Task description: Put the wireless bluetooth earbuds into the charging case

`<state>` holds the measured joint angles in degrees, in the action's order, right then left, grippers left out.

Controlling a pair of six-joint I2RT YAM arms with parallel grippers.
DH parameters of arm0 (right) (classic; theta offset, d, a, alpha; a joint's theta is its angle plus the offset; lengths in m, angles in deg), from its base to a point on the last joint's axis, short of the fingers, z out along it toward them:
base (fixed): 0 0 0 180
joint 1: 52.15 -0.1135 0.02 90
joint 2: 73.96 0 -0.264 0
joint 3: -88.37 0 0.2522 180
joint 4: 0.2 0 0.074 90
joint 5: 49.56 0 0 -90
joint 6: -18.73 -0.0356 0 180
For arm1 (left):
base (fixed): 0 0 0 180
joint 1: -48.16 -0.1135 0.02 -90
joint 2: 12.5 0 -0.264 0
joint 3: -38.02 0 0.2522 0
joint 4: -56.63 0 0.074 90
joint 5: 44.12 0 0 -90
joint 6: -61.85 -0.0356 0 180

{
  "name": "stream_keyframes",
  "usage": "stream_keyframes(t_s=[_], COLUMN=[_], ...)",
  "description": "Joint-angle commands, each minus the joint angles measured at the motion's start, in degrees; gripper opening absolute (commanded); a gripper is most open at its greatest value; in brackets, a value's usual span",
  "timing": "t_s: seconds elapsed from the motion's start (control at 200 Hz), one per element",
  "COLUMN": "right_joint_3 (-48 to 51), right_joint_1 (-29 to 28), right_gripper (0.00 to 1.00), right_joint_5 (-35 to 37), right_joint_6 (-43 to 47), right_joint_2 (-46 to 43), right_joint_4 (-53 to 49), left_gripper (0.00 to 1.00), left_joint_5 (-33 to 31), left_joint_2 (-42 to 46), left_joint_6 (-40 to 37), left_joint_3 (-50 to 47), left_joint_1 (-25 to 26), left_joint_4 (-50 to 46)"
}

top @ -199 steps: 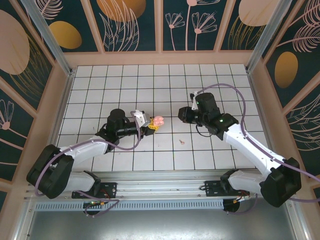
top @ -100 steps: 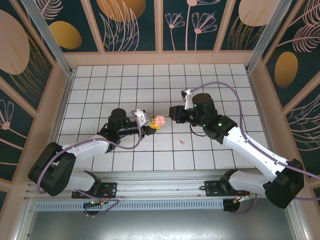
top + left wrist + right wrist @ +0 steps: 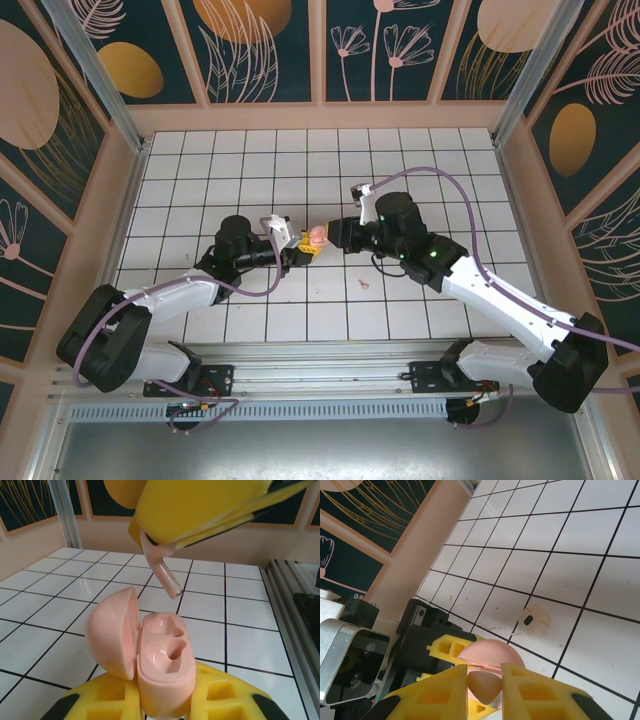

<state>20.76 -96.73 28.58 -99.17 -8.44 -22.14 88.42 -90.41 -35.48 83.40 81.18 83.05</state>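
My left gripper [image 3: 306, 249] is shut on the charging case [image 3: 317, 237], a small pale pink shell held off the floor. In the left wrist view the case [image 3: 162, 662] stands open between the yellow fingers [image 3: 97, 700], lid swung left, both sockets empty. My right gripper [image 3: 337, 231] is shut on one of the earbuds [image 3: 485, 689], pinched between its yellow fingers [image 3: 437, 692]. That earbud's stem [image 3: 162, 572] hangs just above the case's far socket, apart from it. The other earbud [image 3: 364, 284] lies on a tile right of and nearer than the case.
White tiled floor [image 3: 250, 180] inside pink-framed walls [image 3: 320, 115]. The two arms meet at the floor's middle. A metal rail [image 3: 320, 360] runs along the near edge. A faint round pale mark with a dark slot [image 3: 535, 618] shows on a tile beyond the case lid [image 3: 490, 655].
My right gripper has travelled left with the earbud until it sits just above the case. The left gripper has kept the case almost still.
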Motion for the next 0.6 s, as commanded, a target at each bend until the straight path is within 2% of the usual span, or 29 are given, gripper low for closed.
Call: stream_keyframes(t_s=[0.0, 0.596], right_joint_3=[0.8, 1.6], right_joint_1=[-0.7, -2.0], right_gripper=[0.21, 0.21], right_joint_5=[1.3, 2.8], right_joint_6=[-1.1, -1.5], right_joint_2=[0.2, 0.8], right_joint_4=[3.9, 2.8], left_gripper=[0.17, 0.17], left_joint_5=[0.2, -1.3], left_joint_2=[0.0, 0.9], left_joint_6=[1.0, 3.6], left_joint_3=[1.9, 2.2], left_joint_1=[0.4, 0.4], left_joint_4=[2.8, 5.4])
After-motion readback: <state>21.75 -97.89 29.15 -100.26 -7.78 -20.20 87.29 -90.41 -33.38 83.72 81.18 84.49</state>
